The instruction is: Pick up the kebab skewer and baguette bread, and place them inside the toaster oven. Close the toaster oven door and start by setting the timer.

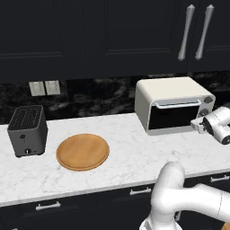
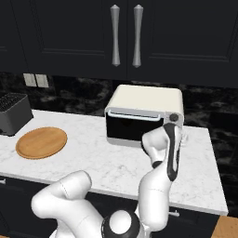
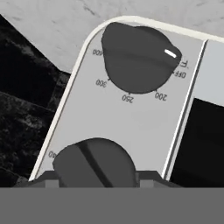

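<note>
The cream-white toaster oven [image 1: 170, 92] [image 2: 146, 100] stands at the back of the counter. Its black glass door [image 1: 173, 117] [image 2: 132, 128] [image 3: 201, 144] is closed. My gripper [image 1: 197, 123] [image 2: 173, 125] [image 3: 96, 179] is pressed against the oven's right control panel. Its two fingertips sit on either side of the dark knob [image 3: 94, 164] above the temperature knob, still open around it. The lower temperature knob [image 3: 138, 57] has its white mark near OFF. The kebab skewer and baguette bread are out of view.
A round wooden plate [image 1: 82, 152] [image 2: 41, 142] lies bare on the white marble counter [image 1: 134, 157], left of the oven. A dark grey two-slot toaster [image 1: 28, 130] [image 2: 13, 111] stands at the far left. Dark cabinets hang above.
</note>
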Robot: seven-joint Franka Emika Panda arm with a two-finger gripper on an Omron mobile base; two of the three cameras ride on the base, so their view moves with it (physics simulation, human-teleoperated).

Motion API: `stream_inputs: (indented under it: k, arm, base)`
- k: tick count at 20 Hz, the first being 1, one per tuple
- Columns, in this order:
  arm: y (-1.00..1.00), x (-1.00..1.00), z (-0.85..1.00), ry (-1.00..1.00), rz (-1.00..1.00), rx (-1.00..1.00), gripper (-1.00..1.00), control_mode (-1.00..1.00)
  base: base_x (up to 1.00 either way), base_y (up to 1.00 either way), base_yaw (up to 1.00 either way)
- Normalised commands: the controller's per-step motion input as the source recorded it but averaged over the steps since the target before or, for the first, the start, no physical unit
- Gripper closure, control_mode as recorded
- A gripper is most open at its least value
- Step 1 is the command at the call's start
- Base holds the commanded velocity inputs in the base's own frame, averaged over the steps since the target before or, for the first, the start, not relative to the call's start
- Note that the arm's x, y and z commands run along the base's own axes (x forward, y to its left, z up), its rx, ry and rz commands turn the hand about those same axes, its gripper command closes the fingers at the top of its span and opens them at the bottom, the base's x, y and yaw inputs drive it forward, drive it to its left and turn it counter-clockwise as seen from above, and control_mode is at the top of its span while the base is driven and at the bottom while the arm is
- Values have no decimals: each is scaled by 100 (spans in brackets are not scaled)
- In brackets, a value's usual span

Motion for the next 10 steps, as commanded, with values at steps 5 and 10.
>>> stream_inputs:
  k: [5,10]
  arm:
    - [0,-16,-22,18,-16,53,100,-100]
    - [0,-14,-22,19,-15,53,100,-100]
  base:
    - [0,0,0]
    - [0,0,0]
